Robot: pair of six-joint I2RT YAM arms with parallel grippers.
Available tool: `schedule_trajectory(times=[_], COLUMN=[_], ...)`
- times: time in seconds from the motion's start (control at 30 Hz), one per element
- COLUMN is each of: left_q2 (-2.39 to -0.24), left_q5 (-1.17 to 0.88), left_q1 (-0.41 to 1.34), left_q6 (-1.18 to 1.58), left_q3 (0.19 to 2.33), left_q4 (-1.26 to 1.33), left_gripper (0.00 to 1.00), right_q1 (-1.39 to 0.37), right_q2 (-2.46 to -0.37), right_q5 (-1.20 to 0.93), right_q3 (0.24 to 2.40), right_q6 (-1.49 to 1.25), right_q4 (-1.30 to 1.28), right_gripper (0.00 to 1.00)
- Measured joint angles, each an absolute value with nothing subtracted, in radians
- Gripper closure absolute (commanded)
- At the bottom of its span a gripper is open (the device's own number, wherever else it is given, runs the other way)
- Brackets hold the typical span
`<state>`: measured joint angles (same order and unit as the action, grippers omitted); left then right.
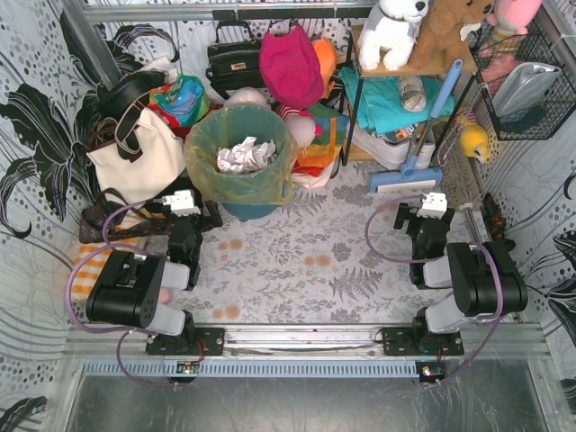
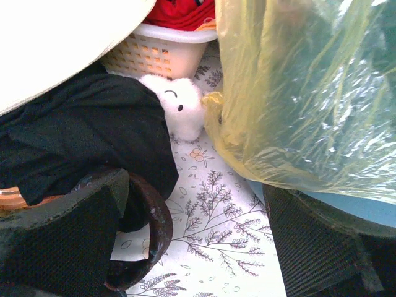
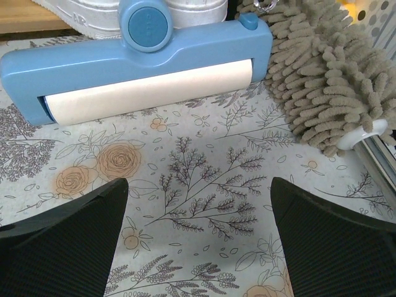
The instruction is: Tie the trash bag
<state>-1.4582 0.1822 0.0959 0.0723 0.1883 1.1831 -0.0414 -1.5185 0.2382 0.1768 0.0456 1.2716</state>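
Left pincer (image 2: 195, 216) is spread wide with nothing in it. The trash bag (image 2: 297, 93) sits just ahead and to its right, draped over the teal bin (image 1: 255, 211). That film looks feather-light, crinkly and slippery, so I'd pinch gathered rim folds, not one layer. Right pincer (image 3: 198, 207) gapes wide too, bag well off to its left.

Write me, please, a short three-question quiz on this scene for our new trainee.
1. True or false: the trash bag is already tied shut.
2. What lies just ahead of the open right tool? A) blue roller B) kettle C) laptop
3. What shows inside the bag?
Key: 1 false, its mouth gapes over the teal bin; 2 A; 3 crumpled white paper.
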Motion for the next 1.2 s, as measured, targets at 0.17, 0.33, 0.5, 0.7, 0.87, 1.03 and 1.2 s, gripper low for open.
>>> schedule_trajectory(times=[0.17,0.33,0.5,0.7,0.87,1.03,1.2], left_q2=[-1.399,-1.272,-1.11,-0.861,-0.706,-0.64,-0.604], left_q5=[0.18,0.208,0.271,0.36,0.418,0.431,0.466], left_q1=[0.113,0.182,0.249,0.263,0.263,0.263,0.263], left_q6=[0.06,0.035,0.04,0.116,0.179,0.21,0.266], left_q3=[0.18,0.181,0.181,0.185,0.26,0.401,0.533], left_q4=[1.162,1.066,0.946,0.742,0.492,0.246,0.053], left_gripper=[0.02,0.02,0.02,0.02,0.02,0.02,0.02], right_q1=[-0.041,-0.041,-0.041,-0.041,-0.041,-0.041,-0.041], right_q2=[-1.484,-1.372,-1.237,-1.046,-0.925,-0.871,-0.894], right_q5=[0.239,0.254,0.258,0.257,0.23,0.157,0.01], right_q3=[0.176,0.191,0.194,0.22,0.27,0.397,0.575], right_q6=[0.046,0.046,0.046,0.029,-0.034,-0.137,-0.231], right_q4=[1.25,1.138,1.022,0.803,0.63,0.405,0.208], right_gripper=[0.03,0.03,0.03,0.03,0.03,0.02,0.06])
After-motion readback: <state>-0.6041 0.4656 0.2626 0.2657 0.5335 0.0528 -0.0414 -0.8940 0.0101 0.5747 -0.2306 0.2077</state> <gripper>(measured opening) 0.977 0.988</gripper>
